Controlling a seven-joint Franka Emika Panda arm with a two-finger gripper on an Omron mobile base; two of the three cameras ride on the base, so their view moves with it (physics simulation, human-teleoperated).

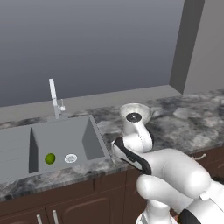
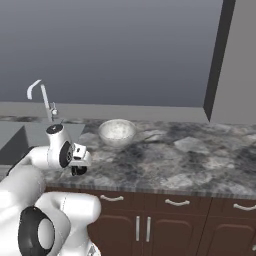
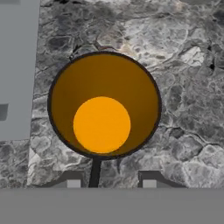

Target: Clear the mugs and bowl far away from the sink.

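In the hand view I look straight down into an orange-yellow mug [image 3: 103,105] standing upright on the marble counter, just right of the sink's edge. Its thin dark loop handle [image 3: 95,171] points toward my gripper [image 3: 110,180], which is open above it, the fingertips [image 3: 72,180] set apart on either side of the handle. In the right base view the gripper [image 2: 78,169] hangs low over the counter's front edge. The speckled off-white bowl [image 2: 116,131] sits on the counter behind the hand, partly hidden by my arm in the left base view [image 1: 136,109]. The grey sink [image 1: 61,135] lies to the left.
A small green fruit [image 1: 50,158] lies in the sink beside the white drain [image 1: 71,158]. A thin silver tap [image 1: 54,98] stands behind the basin. The marble counter [image 2: 190,155] stretches right to a wall corner. Dark wood cabinets [image 2: 165,225] run below.
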